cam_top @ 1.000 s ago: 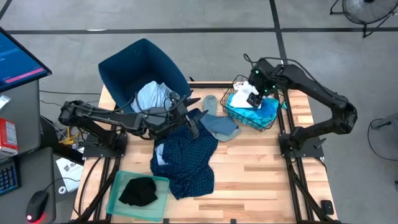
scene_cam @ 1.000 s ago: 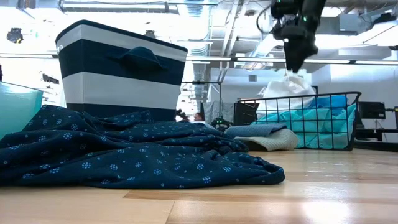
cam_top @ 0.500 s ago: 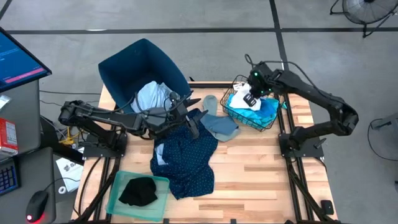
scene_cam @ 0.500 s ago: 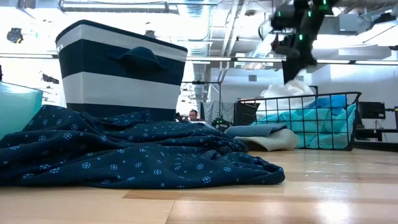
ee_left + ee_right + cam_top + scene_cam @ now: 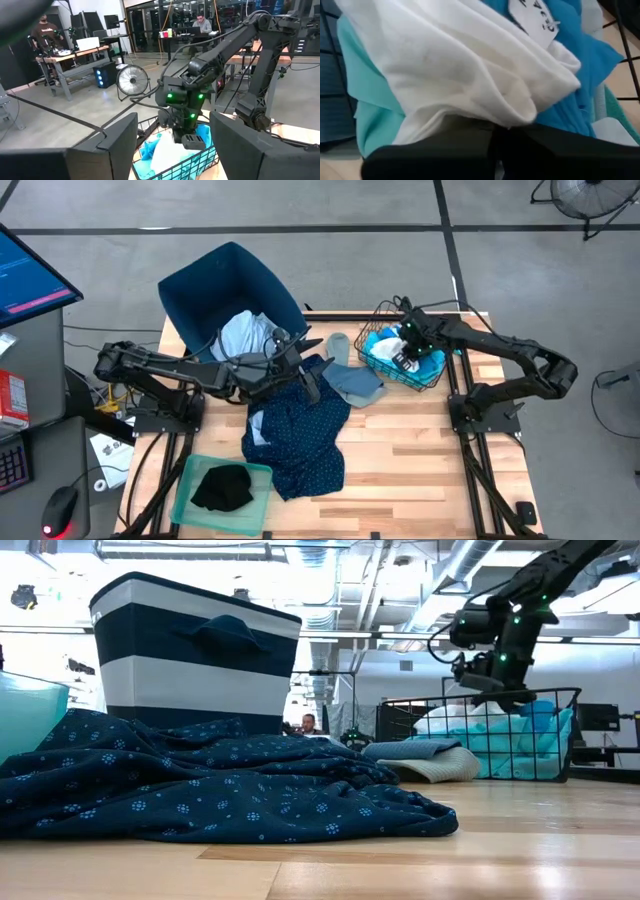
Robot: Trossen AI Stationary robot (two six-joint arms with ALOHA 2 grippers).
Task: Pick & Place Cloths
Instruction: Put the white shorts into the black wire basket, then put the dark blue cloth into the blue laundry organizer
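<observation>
Right tool (image 5: 408,352) lowered onto white cloth (image 5: 460,75) in basket (image 5: 378,358)

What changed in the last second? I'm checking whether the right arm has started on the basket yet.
The right gripper has come down from above the wire basket into it, onto the white cloth lying on the turquoise and blue ones. No grasp shows yet. The left gripper, dotted navy cloth, grey cloth and blue bin stayed put.

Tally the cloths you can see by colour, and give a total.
Dotted navy: 1
Black: 1
Pale blue: 1
Grey: 1
White: 1
Bright blue: 1
Turquoise: 1
Total: 7
</observation>
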